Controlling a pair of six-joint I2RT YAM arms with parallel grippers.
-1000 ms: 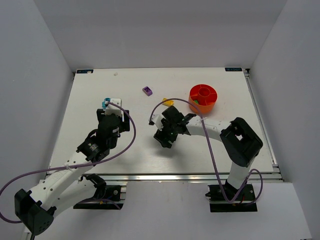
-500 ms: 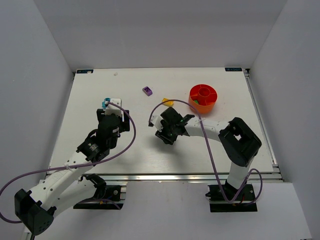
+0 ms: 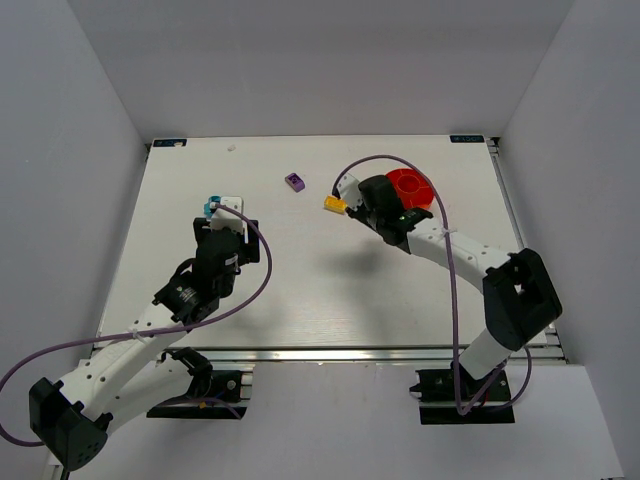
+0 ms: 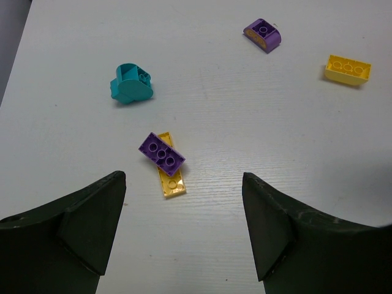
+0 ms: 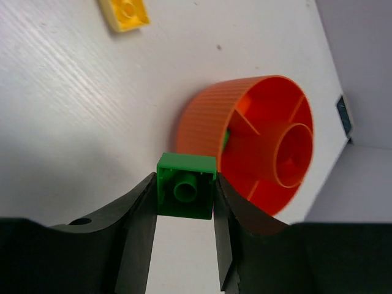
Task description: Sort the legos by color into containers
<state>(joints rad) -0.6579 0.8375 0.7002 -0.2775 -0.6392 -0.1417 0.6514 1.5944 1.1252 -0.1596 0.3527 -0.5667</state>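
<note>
Right jaws stand roughly half closed and pinch a green brick (image 5: 185, 185) by two opposite sides. They hold it clear of the tabletop (image 3: 330, 300), just beside the outer wall of the orange bowl (image 5: 202, 122) on its left, near side. Left jaws are spread wide with nothing between them, hanging over the left part of the tabletop.

The step in hand looks like the delivery of this green piece: it is lifted and brought up to the bowl but is not yet over the rim. The bowl sits at the far right of the tabletop, with a round central cup and radial dividers. A speck of green (image 5: 225, 138) shows inside the compartment nearest the jaws, probably another green piece, though too little shows to be sure. If so, the next move calls for a short reach over the rim to that compartment. The release should be low enough that the brick does not hop into a neighbouring one.

Loose on the tabletop lie several more pieces:
- a yellow brick (image 3: 333, 204) just left of the bowl
- a curved purple brick (image 3: 295, 181) farther left and toward the far edge
- a teal piece (image 4: 130, 84) at the left
- a small purple brick (image 4: 161, 153) close before the left jaws, resting across a yellow plate (image 4: 173, 182)
</note>
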